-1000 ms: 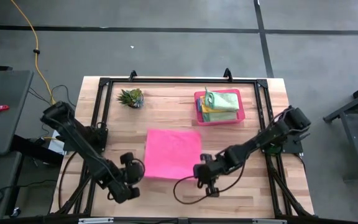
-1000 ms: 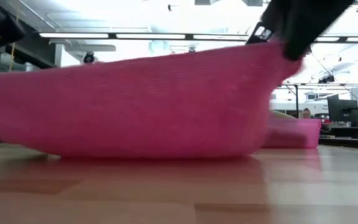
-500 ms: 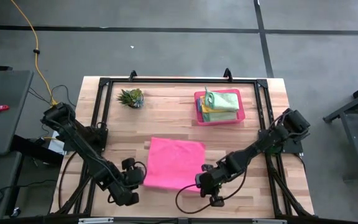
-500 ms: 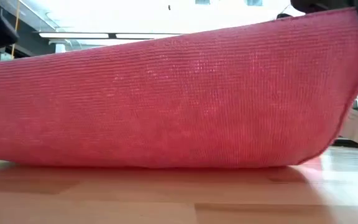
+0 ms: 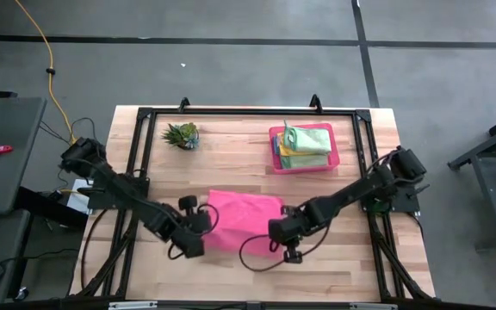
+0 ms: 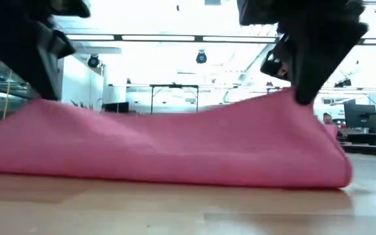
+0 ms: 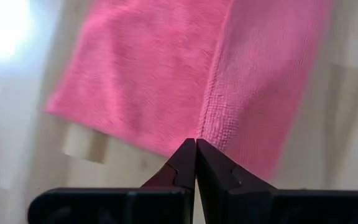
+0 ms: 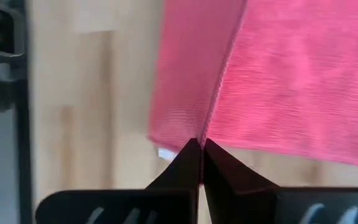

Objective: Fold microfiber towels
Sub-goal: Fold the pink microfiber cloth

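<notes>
- Grippers: left gripper (image 5: 198,226) pinched on one near corner of the pink towel (image 5: 244,226), right gripper (image 5: 280,232) pinched on the other; fingertips pressed together over cloth edge in both wrist views.
- Pink towel mid-table, near edge lifted and carried over the far half; fold layer visible from wrist views, hump seen from low view. Judged: first half-fold under way, not yet laid flat or released.
- Remaining towels (image 5: 306,142) (light green, yellow, teal) heaped in the pink tray (image 5: 275,148) at far right, untouched. Judged: task early, most still to do.
- Plant (image 5: 182,134) far left, well apart.
- Writing, brands, labels: none legible anywhere.
</notes>
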`<state>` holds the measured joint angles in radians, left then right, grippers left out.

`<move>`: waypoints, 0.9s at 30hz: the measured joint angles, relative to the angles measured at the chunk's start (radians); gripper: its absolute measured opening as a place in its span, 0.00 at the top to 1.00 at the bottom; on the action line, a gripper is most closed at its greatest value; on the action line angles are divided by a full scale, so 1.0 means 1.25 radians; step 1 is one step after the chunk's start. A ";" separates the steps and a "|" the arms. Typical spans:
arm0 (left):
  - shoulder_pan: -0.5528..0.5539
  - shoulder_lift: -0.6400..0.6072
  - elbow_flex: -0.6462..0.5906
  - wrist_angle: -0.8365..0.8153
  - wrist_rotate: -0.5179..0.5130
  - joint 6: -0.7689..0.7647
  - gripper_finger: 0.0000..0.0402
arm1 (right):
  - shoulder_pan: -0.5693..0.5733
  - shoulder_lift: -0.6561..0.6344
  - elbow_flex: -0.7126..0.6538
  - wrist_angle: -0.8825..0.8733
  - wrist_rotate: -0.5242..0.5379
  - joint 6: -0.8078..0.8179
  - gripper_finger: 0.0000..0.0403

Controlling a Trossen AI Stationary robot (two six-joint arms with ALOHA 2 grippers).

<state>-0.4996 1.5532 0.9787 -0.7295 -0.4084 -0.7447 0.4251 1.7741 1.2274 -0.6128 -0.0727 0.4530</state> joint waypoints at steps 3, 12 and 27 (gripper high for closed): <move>0.047 0.000 0.000 -0.008 -0.014 0.023 1.00 | -0.026 0.000 0.000 -0.025 0.025 -0.004 1.00; 0.144 0.000 0.000 -0.013 -0.069 0.049 1.00 | -0.087 0.000 0.000 -0.052 0.115 0.016 1.00; 0.235 0.003 0.000 -0.026 -0.138 0.047 1.00 | -0.143 0.000 0.000 -0.152 0.178 0.092 1.00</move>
<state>-0.2063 1.5573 0.9787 -0.7625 -0.5804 -0.6853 0.2466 1.7737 1.2274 -0.8027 0.1493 0.5685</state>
